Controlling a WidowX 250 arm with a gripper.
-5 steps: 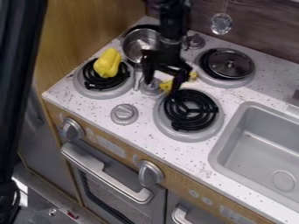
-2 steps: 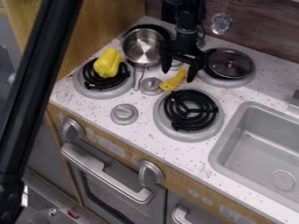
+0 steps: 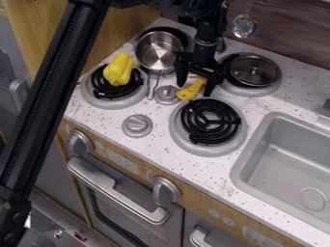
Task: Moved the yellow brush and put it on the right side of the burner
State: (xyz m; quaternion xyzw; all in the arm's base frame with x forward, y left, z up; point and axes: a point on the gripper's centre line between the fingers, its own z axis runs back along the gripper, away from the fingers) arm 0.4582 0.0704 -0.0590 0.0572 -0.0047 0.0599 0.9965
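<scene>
My gripper (image 3: pixel 194 89) hangs over the middle of the stovetop, its two fingers spread apart and pointing down. The yellow brush (image 3: pixel 191 89) lies on the white counter between the fingers, just behind the front right burner (image 3: pixel 210 120); part of its far end is hidden by the gripper. Whether either finger touches it, I cannot tell. Nothing lies on that burner's black coil.
A yellow pepper (image 3: pixel 118 69) rests on the front left burner (image 3: pixel 107 103). Behind are a metal pan (image 3: pixel 156 50) and a pot lid (image 3: pixel 255 70). Grey knobs (image 3: pixel 137 125) dot the counter, and a grey sink (image 3: pixel 290 169) lies at the right.
The gripper moved right and turned, its fingers now on both sides of the brush. It has since come slightly lower. The black arm link at the left swung rightward.
</scene>
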